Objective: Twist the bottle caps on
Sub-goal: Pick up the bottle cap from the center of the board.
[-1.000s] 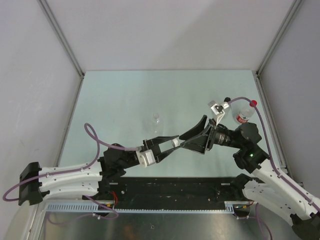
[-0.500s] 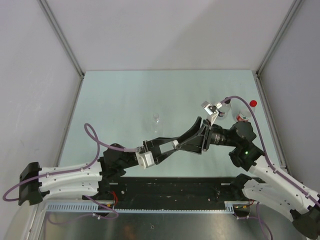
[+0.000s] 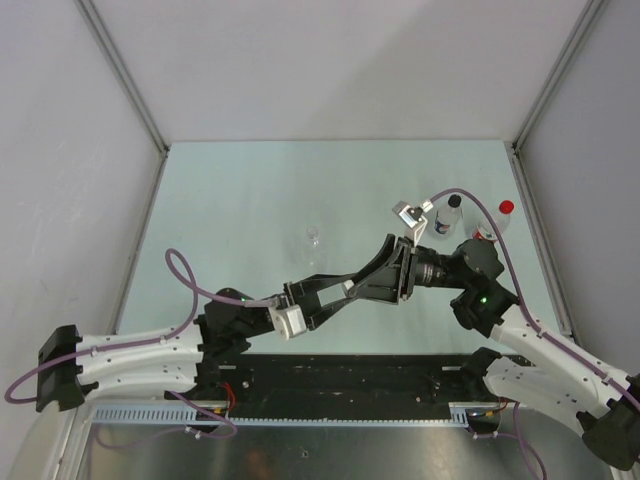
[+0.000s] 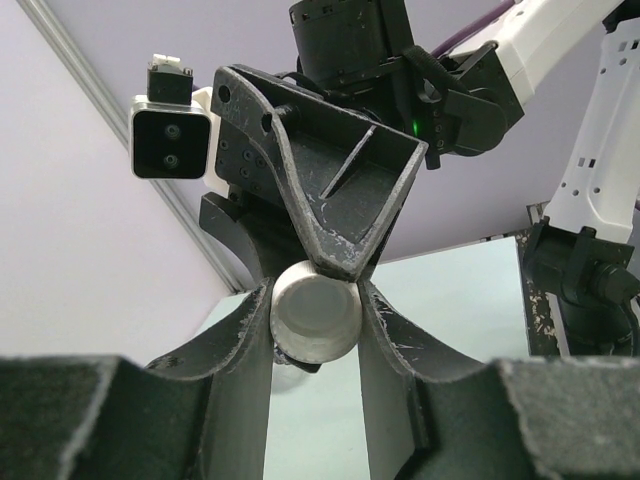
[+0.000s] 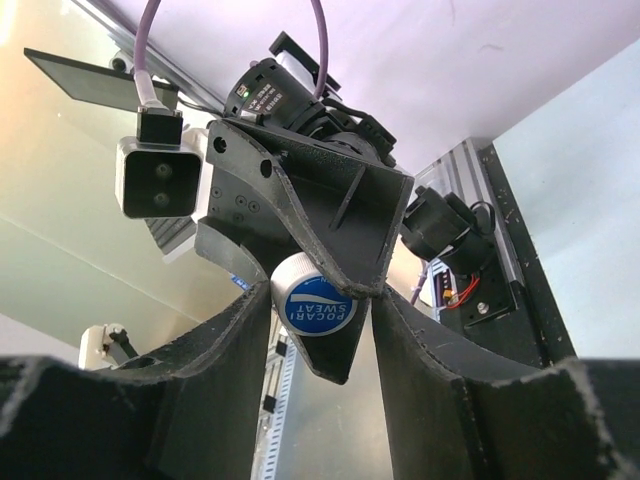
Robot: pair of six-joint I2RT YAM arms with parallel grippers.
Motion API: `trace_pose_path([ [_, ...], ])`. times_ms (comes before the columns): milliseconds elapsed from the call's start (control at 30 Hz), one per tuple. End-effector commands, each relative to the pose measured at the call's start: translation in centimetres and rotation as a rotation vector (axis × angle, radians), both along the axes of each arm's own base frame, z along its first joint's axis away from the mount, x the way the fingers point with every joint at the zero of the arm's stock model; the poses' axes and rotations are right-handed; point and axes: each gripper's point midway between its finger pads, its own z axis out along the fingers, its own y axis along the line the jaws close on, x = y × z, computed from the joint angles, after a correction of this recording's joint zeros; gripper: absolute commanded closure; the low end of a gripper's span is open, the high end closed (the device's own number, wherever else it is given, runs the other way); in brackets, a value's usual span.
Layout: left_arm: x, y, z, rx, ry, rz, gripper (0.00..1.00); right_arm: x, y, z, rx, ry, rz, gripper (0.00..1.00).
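Your two tools meet above the desk (image 3: pixel 250 190).
Left tool (image 4: pixel 314 296) clenches the white cap (image 4: pixel 316 322); right tool (image 5: pixel 320 300) brackets it, and you cannot tell whether it grips. Open bottle (image 3: pixel 314 238) stands mid-desk, with the black-capped bottle (image 3: pixel 452 218) and red-capped bottle (image 3: pixel 484 236) at the right.

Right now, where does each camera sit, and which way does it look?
Top external: above, behind the robot, looking down on the table; left arm and right arm show.
Left wrist: on the left arm, along its own fingers toward the right gripper.
Right wrist: on the right arm, along its own fingers toward the left gripper.
Both wrist views share the whitish cap.
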Motion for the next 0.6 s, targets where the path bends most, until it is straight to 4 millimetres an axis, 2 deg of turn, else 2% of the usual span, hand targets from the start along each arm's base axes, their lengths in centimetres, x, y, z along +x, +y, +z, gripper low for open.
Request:
trace_pose_path([
  [0, 0.02, 0.59, 0.47, -0.024, -0.029, 0.014, 0.94, -1.02, -0.46, 2.83, 0.075, -0.077, 0.021, 0.52],
  [233, -0.07, 0.78, 0.41, -0.024, -0.040, 0.015, 0.94, -1.22, -0.54, 3.11, 0.085, -0.076, 0.024, 0.58],
  [433, 0.03, 0.71, 0.18, -0.019, -0.037, 0.019, 0.92, -1.35, -0.62, 3.27, 0.090, -0.080, 0.023, 0.73],
  [533, 0.14, 0.72, 0.04, -0.017, -0.033, 0.024, 0.84, -1.38, -0.67, 3.44, 0.095, -0.085, 0.017, 0.80],
  [567, 0.20, 0.73, 0.03, -0.017, -0.030, 0.027, 0.77, -1.40, -0.67, 3.41, 0.094, -0.084, 0.017, 0.81],
])
